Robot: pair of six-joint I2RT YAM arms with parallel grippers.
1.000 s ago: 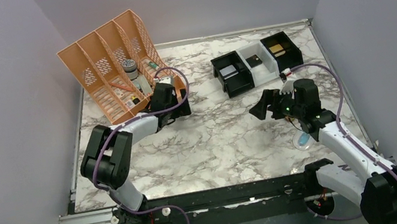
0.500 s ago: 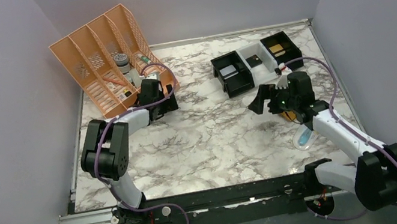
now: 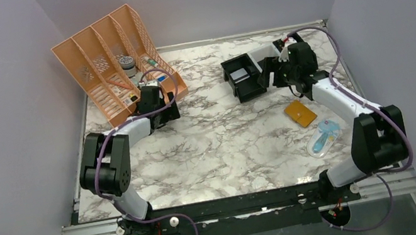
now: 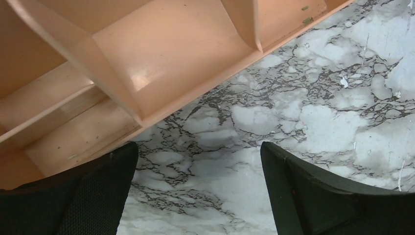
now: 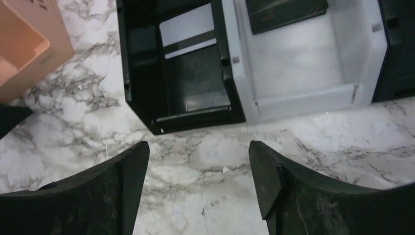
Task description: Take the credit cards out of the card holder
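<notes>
The card holder (image 3: 300,113) lies shut on the marble table, a mustard-tan flat wallet at mid right, with no gripper on it. A pale card (image 3: 239,74) lies in the left black bin (image 3: 250,89); the right wrist view shows the card (image 5: 187,32) with a dark stripe. My right gripper (image 3: 272,76) is open and empty, just in front of the bins and behind the wallet; its view shows bare marble between the open fingers (image 5: 198,166). My left gripper (image 3: 169,112) is open and empty by the orange rack; its view (image 4: 198,171) shows only marble between the fingers.
An orange file rack (image 3: 113,63) with small items stands at the back left, close to the left fingers (image 4: 161,63). A white bin (image 5: 293,63) with a dark card (image 5: 286,12) sits between the black bins. A clear-blue packet (image 3: 323,136) lies near the wallet.
My right arm has swung from over the wallet back to the bins, uncovering the wallet. My left gripper has moved back and left along the rack, which shifted slightly.
</notes>
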